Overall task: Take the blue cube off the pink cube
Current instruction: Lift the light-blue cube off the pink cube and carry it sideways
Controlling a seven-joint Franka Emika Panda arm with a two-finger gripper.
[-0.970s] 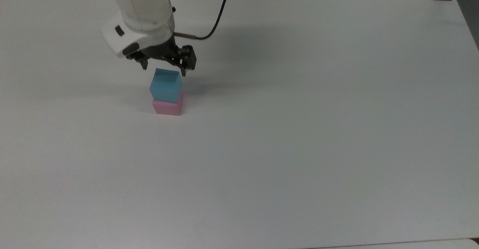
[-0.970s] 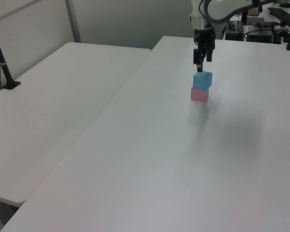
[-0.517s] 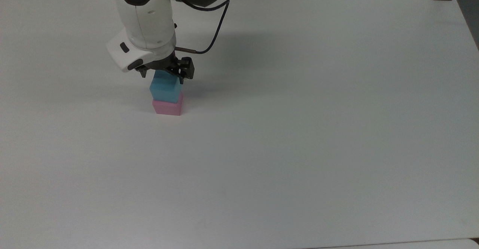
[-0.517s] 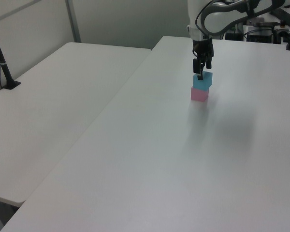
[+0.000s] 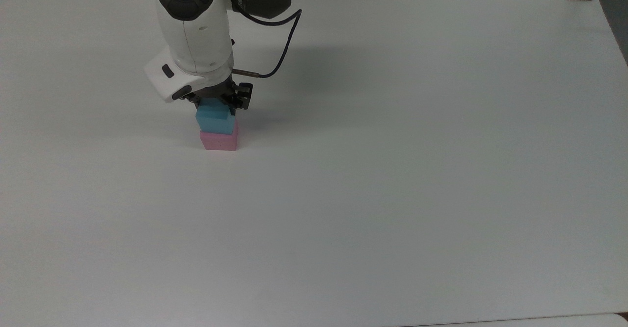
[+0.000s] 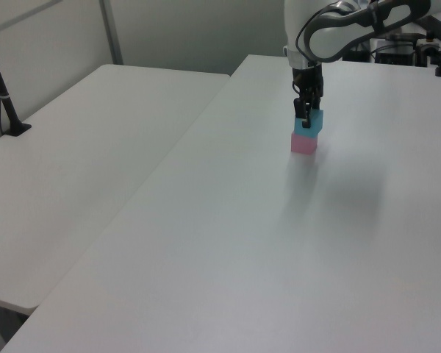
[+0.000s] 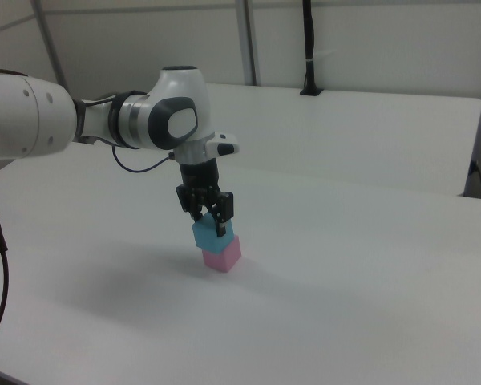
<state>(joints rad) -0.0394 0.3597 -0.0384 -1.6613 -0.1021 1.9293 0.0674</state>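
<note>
White bench (image 5: pixel 392 194) spans the scene; a 2nd white bench (image 6: pixel 73 162) sits beside it at the left view's left, w/ a black post (image 6: pixel 4 92) standing on its far-left part. White Franka arm (image 5: pixel 194 27) comes in from the far side at the top view's left, a blue light lit on its top, black cable (image 5: pixel 279 47) looping off its wrist. Tool (image 5: pixel 216 105) points straight down over the stack, fingers spread, one on each side of the blue cube (image 5: pixel 213 121) at its upper half; they are closing to grip it. Blue cube sits on the pink cube (image 5: pixel 219 141), faces roughly lined up, slightly offset toward the top view's left. Pink cube rests flat on the bench, left of centre in the top view; in the right view the stack (image 7: pixel 216 245) is near centre.
</note>
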